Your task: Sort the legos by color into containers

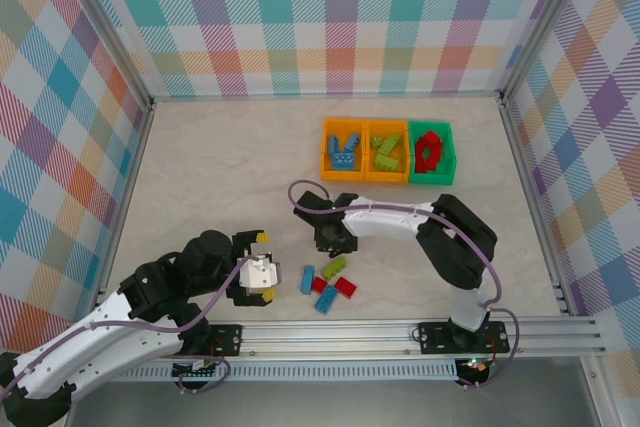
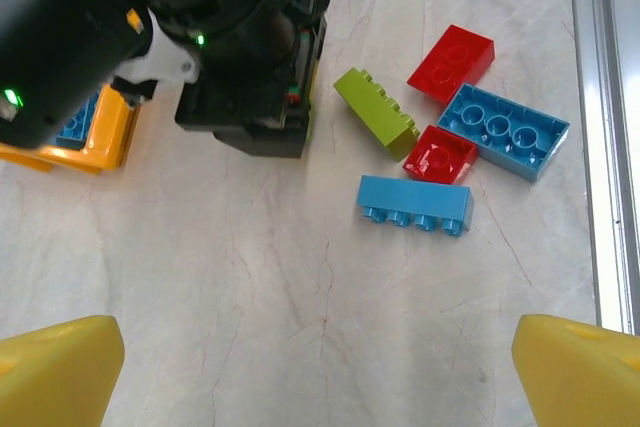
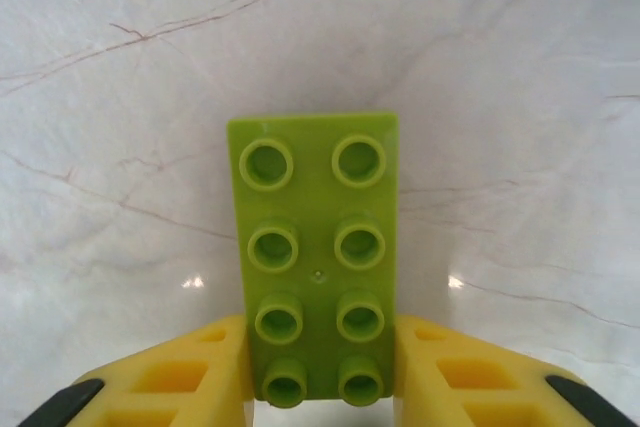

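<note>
My right gripper is shut on a lime green two-by-four lego, its yellow fingers pressing both long sides just above the marble table. From above, that gripper sits about midway across. Several loose legos lie just in front of it: a green one, two red and two blue. My left gripper stands open to their left, with nothing between its fingertips. At the back are three containers: an orange one holding blue legos, an orange one holding green, a green one holding red.
The right arm's black wrist fills the upper left of the left wrist view, with an orange bin corner behind it. Checked walls enclose the table on three sides, and an aluminium rail runs along the near edge.
</note>
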Available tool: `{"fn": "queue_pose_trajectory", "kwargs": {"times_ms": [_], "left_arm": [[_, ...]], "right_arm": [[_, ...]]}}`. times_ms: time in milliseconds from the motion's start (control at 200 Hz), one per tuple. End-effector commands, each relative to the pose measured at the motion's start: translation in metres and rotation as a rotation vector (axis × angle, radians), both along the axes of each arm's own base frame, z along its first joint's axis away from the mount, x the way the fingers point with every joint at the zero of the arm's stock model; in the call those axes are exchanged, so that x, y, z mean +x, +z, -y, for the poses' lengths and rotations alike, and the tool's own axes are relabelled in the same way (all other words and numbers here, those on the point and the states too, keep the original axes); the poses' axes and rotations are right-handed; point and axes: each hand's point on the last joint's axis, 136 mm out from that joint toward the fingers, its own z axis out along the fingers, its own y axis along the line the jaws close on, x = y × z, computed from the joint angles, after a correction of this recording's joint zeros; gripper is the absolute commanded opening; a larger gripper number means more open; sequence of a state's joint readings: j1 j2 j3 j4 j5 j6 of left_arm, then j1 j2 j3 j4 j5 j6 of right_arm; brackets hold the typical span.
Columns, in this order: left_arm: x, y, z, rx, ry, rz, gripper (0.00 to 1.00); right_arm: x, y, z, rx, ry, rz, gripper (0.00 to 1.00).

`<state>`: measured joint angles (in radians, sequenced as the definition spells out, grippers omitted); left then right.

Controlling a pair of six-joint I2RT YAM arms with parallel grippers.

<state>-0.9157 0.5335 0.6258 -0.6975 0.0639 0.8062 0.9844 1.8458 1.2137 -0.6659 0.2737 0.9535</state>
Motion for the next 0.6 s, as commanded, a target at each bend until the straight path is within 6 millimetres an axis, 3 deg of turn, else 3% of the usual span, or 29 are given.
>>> {"fn": "queue_pose_trajectory", "kwargs": {"times_ms": [0, 155, 325, 425, 595], "left_arm": [[-0.002, 0.003, 0.006, -0.026, -0.034, 0.013, 1.0], [-0.003, 0.005, 0.006, -0.034, -0.034, 0.019, 1.0], [-0.003, 0.009, 0.007, -0.061, -0.039, 0.032, 1.0], [-0.004, 0.01, 0.007, -0.07, -0.042, 0.031, 1.0], [-0.004, 0.009, 0.008, -0.073, -0.041, 0.019, 1.0]], "right_arm": [[0.02, 0.047, 0.006, 0.062, 0.023, 0.149, 0.35], [0.054, 0.089, 0.042, 0.046, -0.007, 0.282, 0.36], [0.114, 0.125, 0.087, 0.059, -0.046, 0.393, 0.36], [0.152, 0.131, 0.107, 0.055, -0.059, 0.408, 0.36], [0.211, 0.112, 0.124, 0.026, -0.077, 0.393, 0.4]]}}
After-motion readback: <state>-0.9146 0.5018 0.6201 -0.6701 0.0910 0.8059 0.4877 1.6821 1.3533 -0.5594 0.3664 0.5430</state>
